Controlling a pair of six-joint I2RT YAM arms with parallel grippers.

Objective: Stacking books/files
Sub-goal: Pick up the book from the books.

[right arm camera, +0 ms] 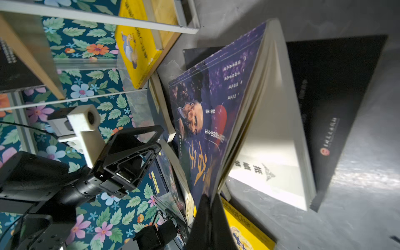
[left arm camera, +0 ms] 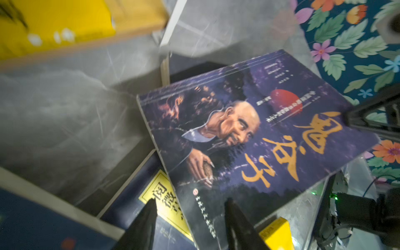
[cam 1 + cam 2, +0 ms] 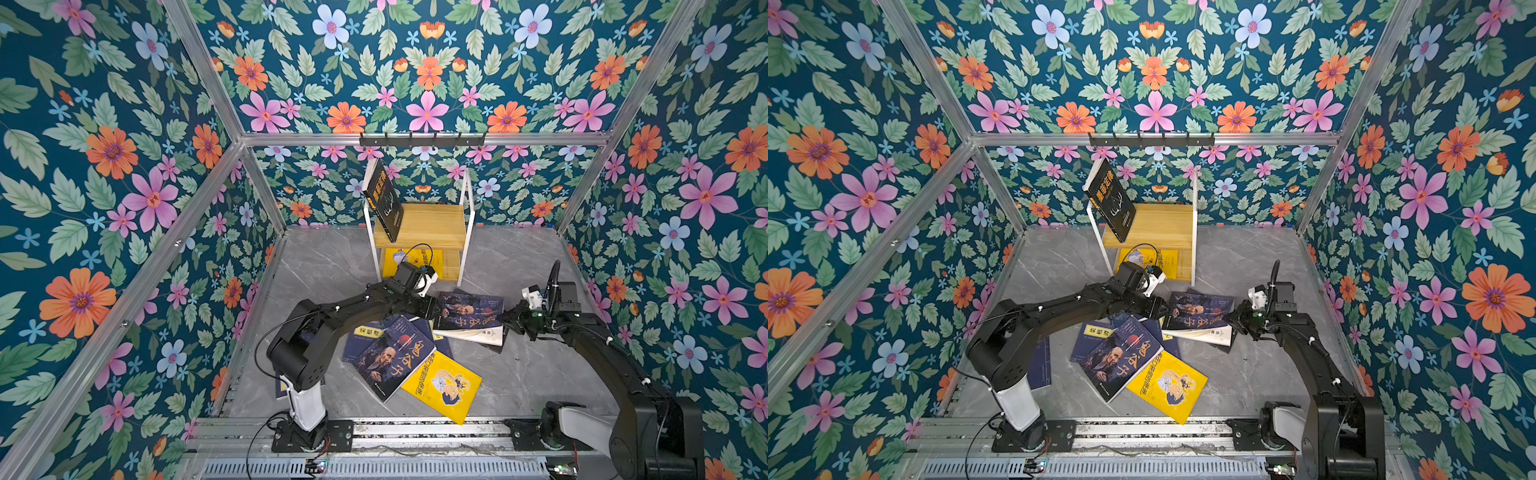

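Because the right end effector (image 1: 209,207) is clamped on only the front cover and some pages of the far navy bearded-man paperback (image 3: 469,311), which lies atop the heap on the grey marbled worktop (image 3: 324,266), a lift would likely fan it open, tear the cover or let it slip. The left end effector (image 2: 191,201) stands wide at that book's other edge, gripping nothing. Visible are two bearded-man covers, two yellow cartoon paperbacks (image 3: 444,386), two black ones (image 3: 382,195) and at least two thin navy labelled ones (image 3: 365,334).
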